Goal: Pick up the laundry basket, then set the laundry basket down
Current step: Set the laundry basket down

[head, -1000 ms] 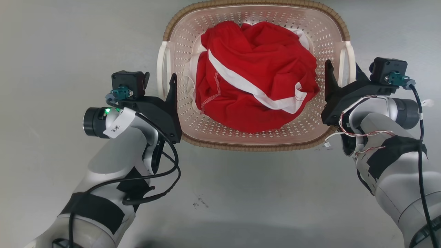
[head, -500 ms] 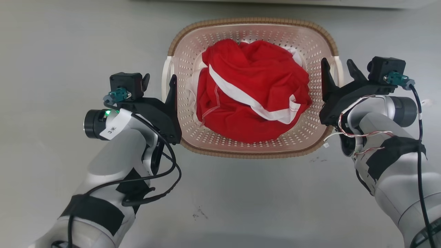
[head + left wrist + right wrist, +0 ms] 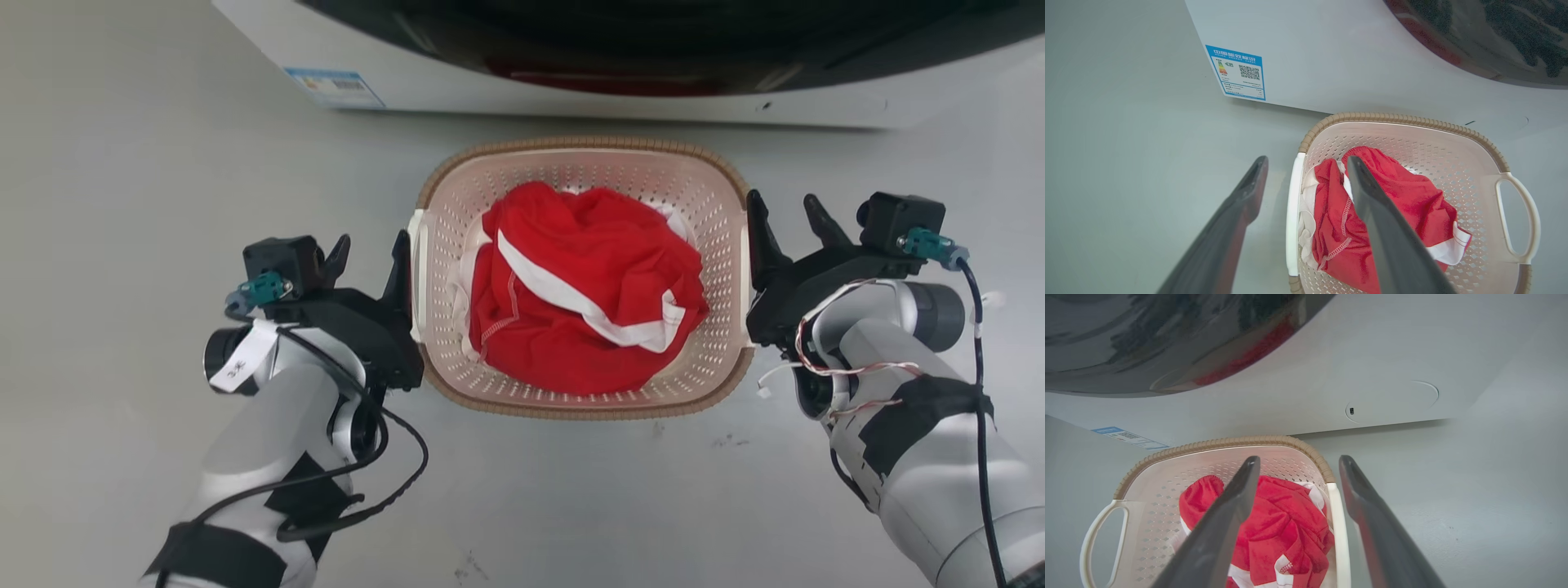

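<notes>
Center frame, just below the washer, the laundry basket sits on the floor, with the left gripper and right gripper each spread wide and rising away from a white handle.

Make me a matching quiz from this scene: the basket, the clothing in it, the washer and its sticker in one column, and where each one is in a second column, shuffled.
Column one:
1. laundry basket
2. red garment
3. washer
4. blue label

Column two:
A. stuck on the washer's white front
B. on the floor, in front of the washer
C. inside the basket
D. standing beyond the basket, farthest from the robot

Pairs: 1-B, 2-C, 3-D, 4-A
</notes>
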Motion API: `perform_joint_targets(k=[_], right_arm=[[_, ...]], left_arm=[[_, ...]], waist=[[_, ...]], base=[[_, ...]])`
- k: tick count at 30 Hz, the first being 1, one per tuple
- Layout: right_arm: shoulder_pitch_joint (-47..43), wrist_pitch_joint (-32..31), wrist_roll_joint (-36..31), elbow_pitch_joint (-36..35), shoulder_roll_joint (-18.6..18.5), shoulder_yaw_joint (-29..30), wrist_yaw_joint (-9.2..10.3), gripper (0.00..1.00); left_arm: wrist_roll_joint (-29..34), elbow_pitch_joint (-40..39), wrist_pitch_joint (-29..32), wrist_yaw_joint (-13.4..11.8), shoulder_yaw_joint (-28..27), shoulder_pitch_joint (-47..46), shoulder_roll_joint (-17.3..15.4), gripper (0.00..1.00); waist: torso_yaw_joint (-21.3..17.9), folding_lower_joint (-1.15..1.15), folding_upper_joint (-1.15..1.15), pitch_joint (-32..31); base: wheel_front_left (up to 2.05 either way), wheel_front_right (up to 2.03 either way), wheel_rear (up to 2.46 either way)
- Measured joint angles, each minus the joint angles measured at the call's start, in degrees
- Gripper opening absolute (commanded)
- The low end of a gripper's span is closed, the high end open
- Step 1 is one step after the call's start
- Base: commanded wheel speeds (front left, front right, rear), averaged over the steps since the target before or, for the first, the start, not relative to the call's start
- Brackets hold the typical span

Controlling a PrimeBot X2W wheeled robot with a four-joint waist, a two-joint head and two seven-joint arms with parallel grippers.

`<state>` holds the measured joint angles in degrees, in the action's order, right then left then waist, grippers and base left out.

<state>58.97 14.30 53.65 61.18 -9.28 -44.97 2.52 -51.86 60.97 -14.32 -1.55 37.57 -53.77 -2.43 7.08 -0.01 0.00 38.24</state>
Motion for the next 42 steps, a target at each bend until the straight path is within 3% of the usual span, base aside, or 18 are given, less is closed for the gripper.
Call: perform_joint_targets(k=[17,42], right_arm=[[-13.5,0.0,-4.4,-9.3,0.9,6.1,1.09,1.00],[-39.2,0.0,-14.0,-26.4,0.6,12.9,3.03,1.00]], left_arm=[[7.2,-10.4,0.0,-3.4,-5.9,14.8,-5.1,1.00],[17.2,-34.0,0.0,-5.5,-14.6,46.6,-7.6,1.00]], waist=[[-1.5,0.00,0.00,-14.0],[-3.9,0.00,-0.01,-34.3]], base=[[0.00,0.00,0.00],[0.00,0.00,0.00]])
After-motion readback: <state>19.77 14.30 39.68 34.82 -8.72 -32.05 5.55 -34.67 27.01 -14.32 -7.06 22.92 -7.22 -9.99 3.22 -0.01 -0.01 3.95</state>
